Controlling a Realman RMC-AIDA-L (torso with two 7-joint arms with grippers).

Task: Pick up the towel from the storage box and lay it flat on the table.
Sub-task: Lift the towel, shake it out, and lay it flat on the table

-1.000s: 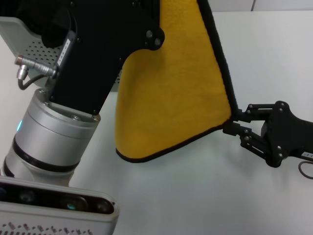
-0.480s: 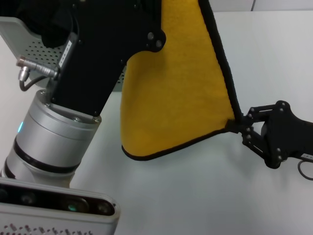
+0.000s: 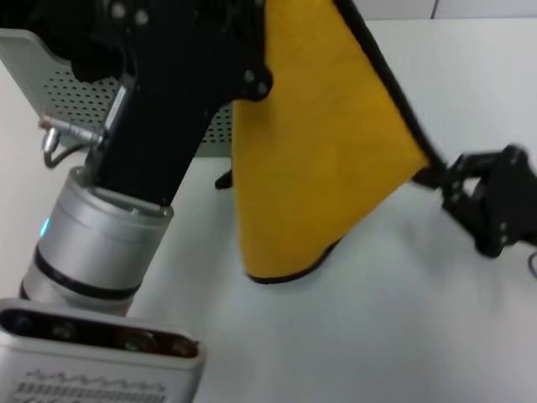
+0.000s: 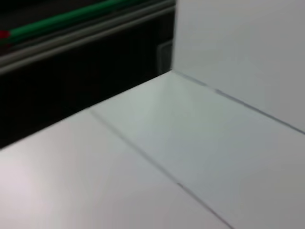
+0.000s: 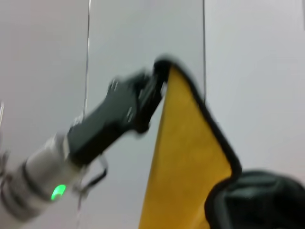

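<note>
**Yellow towel held up between two grippers above the white table**

The towel (image 3: 323,143), mustard yellow with thin black edging, hangs in the upper centre of the head view, stretched as a taut sheet that narrows to a rounded lower corner. That lower corner sits at or just above the table (image 3: 352,336); contact cannot be told. The towel is out of the storage box (image 3: 50,80), whose sage-green perforated wall shows at the upper left of the frame, mostly hidden behind the left arm.

The right gripper (image 3: 432,175), at the right edge of the head view, is closed on the towel's right-hand corner, pinching the black edging. The left gripper (image 5: 157,88) shows in the right wrist view, upper centre, where its dark fingers clamp the towel's top corner; in the head view that arm's black body and silver wrist fill the upper left and its fingers are out of sight above the frame.

The left wrist view shows only pale panels and a dark strip with a green line (image 4: 86,16), upper left, not the towel
</note>
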